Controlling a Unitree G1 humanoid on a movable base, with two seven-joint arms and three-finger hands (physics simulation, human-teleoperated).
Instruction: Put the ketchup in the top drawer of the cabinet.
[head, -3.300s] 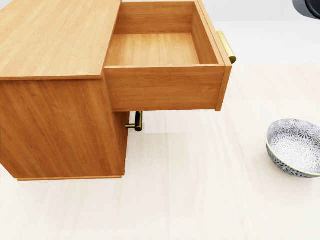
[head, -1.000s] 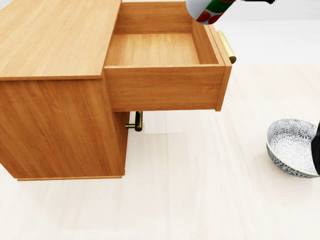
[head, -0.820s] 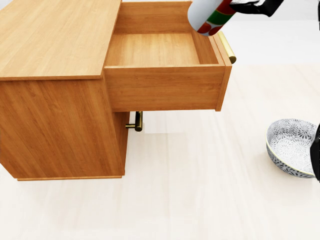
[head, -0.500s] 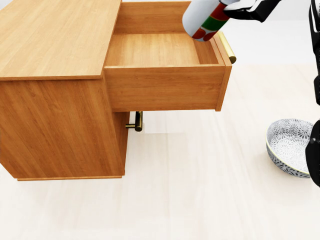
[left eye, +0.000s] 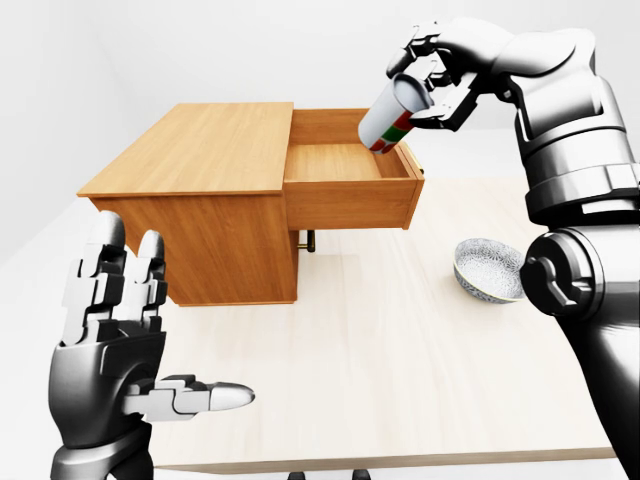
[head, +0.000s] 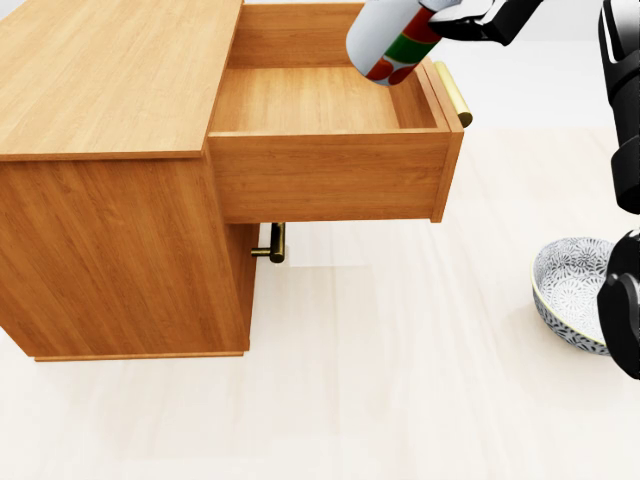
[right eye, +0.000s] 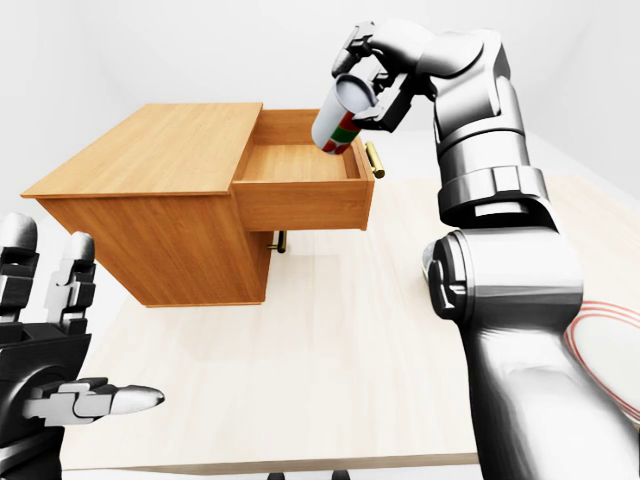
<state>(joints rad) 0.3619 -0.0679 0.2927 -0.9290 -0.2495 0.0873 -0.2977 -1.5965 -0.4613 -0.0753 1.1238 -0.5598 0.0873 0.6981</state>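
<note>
Starting with the left-eye view: right robot hand (left eye: 432, 80), fingers closed round the ketchup (left eye: 394, 113); bottle tilted, its lower end dipping just over the right-hand wall of the open top drawer (left eye: 345, 163). Drawer pulled out of the cabinet (left eye: 210, 200), which stands toward the desk's (left eye: 400, 360) far left corner. Patterned bowl (left eye: 488, 268) well in from the desk's right edge, well apart from the cabinet. Left robot hand (left eye: 120, 350) low at the view's bottom left, fingers spread, holding nothing.

Head view: ketchup label shows white, red and green at the top edge, over the drawer's right inner corner; whether it touches the wood cannot be told. Brass drawer handle (head: 453, 94) on the drawer's right face; a second brass handle (head: 272, 243) below. Drawer floor bare wood.

Right-eye view: same grasp seen from the other side; pink-rimmed plate (right eye: 610, 350) at the desk's right edge.
</note>
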